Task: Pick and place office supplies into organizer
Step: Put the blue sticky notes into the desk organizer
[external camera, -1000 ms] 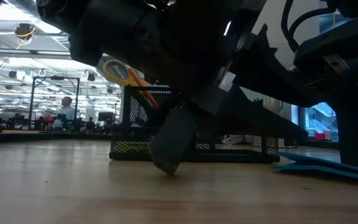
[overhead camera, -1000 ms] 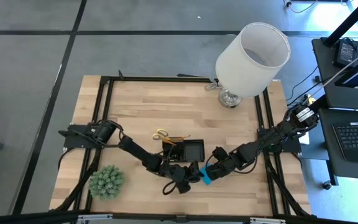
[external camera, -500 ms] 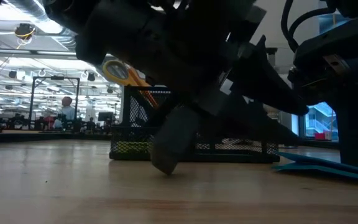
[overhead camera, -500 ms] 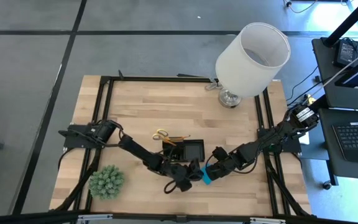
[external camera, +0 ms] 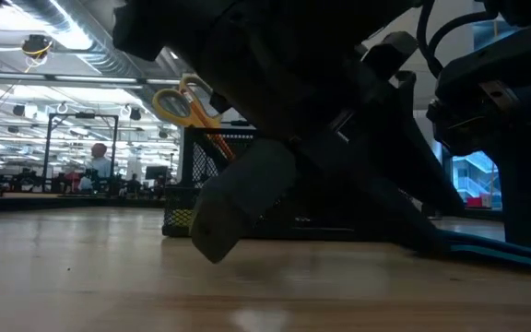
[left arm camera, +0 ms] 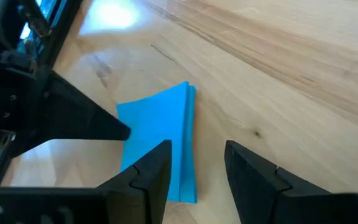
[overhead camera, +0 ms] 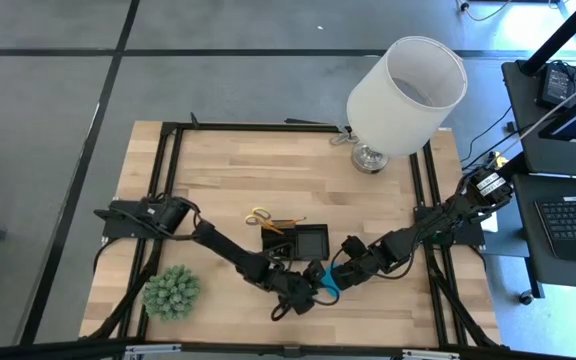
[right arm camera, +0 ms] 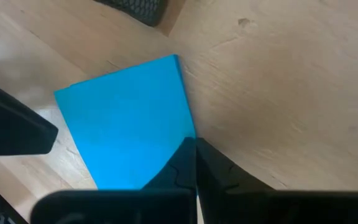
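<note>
Left gripper [left arm camera: 194, 171]: fingers [left arm camera: 151, 171] parted, holding nothing; one finger tip lies over the near corner of the blue pad [left arm camera: 160, 140], the other stands over bare wood just beside the pad's edge. In the high view the left gripper [overhead camera: 313, 285] sits low on the table, in front of the organizer.

Right gripper [right arm camera: 194, 158]: fingers [right arm camera: 179, 165] closed on the edge of the blue pad [right arm camera: 126, 124], holding it. In the high view the right gripper [overhead camera: 340, 272] faces the left one from the other side of the pad.

Blue pad [overhead camera: 328, 283]: held by its edge in the right gripper, between the two grippers, just in front of the organizer's right end; outside the organizer.

Organizer [overhead camera: 296, 243]: black mesh tray, mid-table. Yellow-handled scissors [overhead camera: 260, 216] stand tilted at its left end, handles up and leaning outward; in the low view the scissors [external camera: 181, 100] rise above the organizer [external camera: 178, 217] wall.

Green spiky plant ball [overhead camera: 172, 291]: near the table's front left corner, well apart from the organizer.

White lamp [overhead camera: 405, 85]: back right of the table.
</note>
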Action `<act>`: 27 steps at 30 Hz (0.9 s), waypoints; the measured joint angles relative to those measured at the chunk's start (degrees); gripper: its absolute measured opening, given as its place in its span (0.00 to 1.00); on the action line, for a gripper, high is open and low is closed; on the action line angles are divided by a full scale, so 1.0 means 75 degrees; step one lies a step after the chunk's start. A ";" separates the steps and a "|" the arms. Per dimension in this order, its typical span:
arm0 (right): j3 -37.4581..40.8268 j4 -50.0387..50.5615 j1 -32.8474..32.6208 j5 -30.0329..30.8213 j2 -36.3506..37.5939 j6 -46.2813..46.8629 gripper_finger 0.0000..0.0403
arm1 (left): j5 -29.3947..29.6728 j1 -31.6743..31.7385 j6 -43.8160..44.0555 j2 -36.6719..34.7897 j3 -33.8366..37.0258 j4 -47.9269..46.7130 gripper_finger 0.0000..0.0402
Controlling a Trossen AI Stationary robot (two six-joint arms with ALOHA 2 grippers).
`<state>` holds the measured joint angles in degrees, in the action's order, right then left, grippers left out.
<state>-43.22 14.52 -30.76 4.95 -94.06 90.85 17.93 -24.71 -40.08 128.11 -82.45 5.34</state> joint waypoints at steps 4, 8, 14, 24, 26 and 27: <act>0.0000 0.0004 0.0000 0.0000 0.0000 -0.0004 0.01 | 0.0239 0.0000 0.0297 0.0000 -0.0001 -0.0022 0.35; 0.0000 0.0006 0.0000 0.0000 0.0000 -0.0004 0.01 | 0.0852 0.0012 0.0290 0.0003 -0.0015 0.0015 0.35; 0.0000 0.0006 -0.0005 0.0005 0.0003 -0.0006 0.01 | 0.0677 0.0064 0.0124 0.0125 -0.0042 0.0056 0.35; 0.0000 0.0009 -0.0006 0.0006 0.0006 -0.0113 0.01 | 0.0840 0.0058 0.0053 0.0493 -0.0084 0.0418 0.35; 0.0000 0.0009 -0.0006 0.0005 0.0006 -0.0146 0.01 | 0.0969 0.0049 0.0027 0.0469 -0.0070 0.0445 0.35; -0.0001 0.0009 -0.0006 0.0004 0.0006 -0.0146 0.01 | 0.1013 0.0046 -0.0054 0.0469 -0.0070 0.0461 0.35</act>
<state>-43.23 14.59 -30.81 4.98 -94.02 89.76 25.53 -24.36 -40.49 131.63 -82.98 8.80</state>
